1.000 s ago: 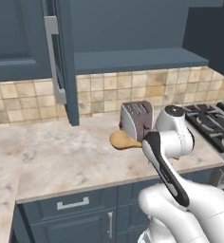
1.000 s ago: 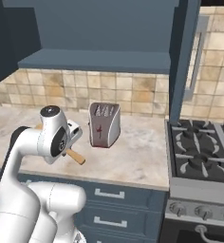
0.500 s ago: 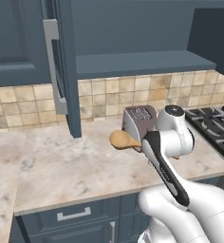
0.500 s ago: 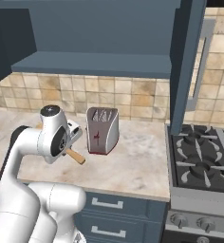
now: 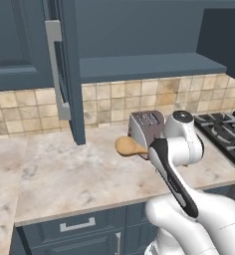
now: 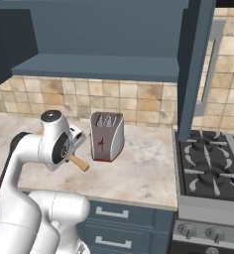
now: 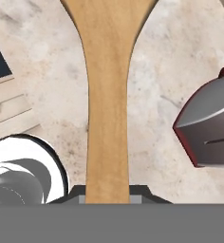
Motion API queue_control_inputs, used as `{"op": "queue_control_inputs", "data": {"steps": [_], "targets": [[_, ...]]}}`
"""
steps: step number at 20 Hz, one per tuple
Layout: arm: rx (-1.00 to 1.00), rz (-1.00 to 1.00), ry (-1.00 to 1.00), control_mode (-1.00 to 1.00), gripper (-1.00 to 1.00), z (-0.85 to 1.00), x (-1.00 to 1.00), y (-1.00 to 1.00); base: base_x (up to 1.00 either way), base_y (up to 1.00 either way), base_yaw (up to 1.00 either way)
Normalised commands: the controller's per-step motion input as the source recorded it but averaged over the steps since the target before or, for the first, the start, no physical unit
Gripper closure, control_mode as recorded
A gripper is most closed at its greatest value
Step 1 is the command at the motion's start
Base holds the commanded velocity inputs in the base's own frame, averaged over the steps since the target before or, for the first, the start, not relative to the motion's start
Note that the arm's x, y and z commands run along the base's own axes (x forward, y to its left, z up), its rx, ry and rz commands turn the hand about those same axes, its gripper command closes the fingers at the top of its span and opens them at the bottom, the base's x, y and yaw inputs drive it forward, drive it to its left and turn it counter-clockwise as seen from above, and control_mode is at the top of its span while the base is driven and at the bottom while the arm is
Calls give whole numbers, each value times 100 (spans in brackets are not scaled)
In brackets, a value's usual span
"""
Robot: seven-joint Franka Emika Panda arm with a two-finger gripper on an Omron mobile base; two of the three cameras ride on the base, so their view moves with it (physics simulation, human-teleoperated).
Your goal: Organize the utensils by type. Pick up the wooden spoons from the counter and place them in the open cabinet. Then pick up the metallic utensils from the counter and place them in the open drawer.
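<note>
The wooden spoon [image 7: 107,95] looks light, stiff and dry enough not to slip; the gripper [image 7: 107,193] pinches its handle, bowl pointing to twelve o'clock in the hand view, above the counter [image 5: 64,179], toaster [image 6: 107,136] at three o'clock

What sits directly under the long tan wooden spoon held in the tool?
Under the long tan wooden spoon lies bare beige marbled counter, with the grey toaster off to one side. The strip of counter straight beneath the handle is covered by the spoon itself.
</note>
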Motion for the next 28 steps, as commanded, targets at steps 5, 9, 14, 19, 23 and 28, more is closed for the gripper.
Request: {"op": "queue_control_inputs", "data": {"steps": [5,9,14,19,23,28], "targets": [[-4,9,-37,-100,100,21,0,0,0,0,0],[0,14,-35,-100,100,42,0,0,0,0,0],[-7,12,-38,-100,100,49,4,0,0,0,0],[-1,17,-27,-100,100,59,1,0,0,0,0],[-6,10,-28,-100,100,65,7,5,0,0,0],[-9,0,-28,-100,100,64,31,7,0,0,0]]}}
